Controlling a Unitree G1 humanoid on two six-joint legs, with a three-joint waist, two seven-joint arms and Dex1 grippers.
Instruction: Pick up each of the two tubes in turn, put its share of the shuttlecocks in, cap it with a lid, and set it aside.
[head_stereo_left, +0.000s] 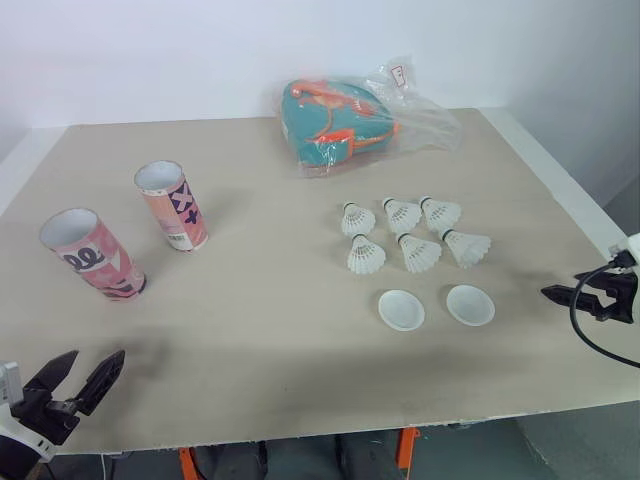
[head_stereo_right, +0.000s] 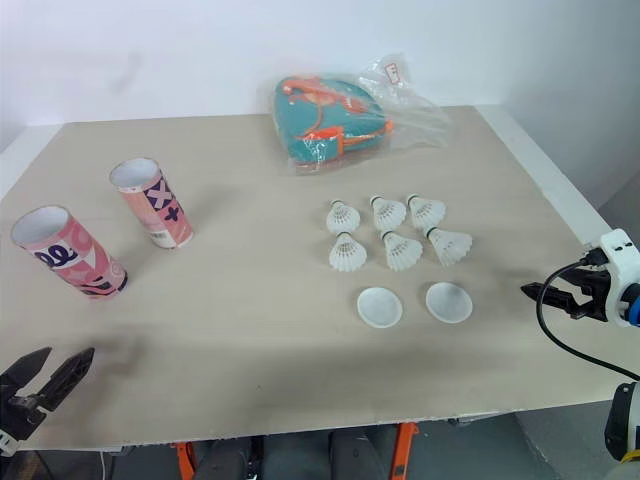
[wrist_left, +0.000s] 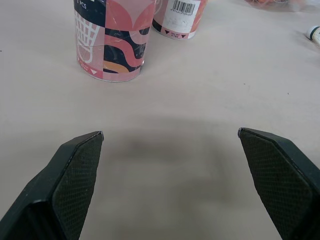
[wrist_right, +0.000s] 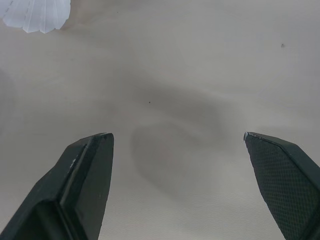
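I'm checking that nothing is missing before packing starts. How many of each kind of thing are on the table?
Tubes: 2
Shuttlecocks: 6
Lids: 2
Teal item in a plastic bag: 1
Total: 11

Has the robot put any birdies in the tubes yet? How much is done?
Nothing looks done yet. The nearer tube and farther tube stand uncapped on the table, six shuttlecocks sit clustered, and the two lids lie beside them. Nothing is in hand: the left gripper and right gripper hover, jaws open and empty. Left to do: fill, cap and set aside each tube.
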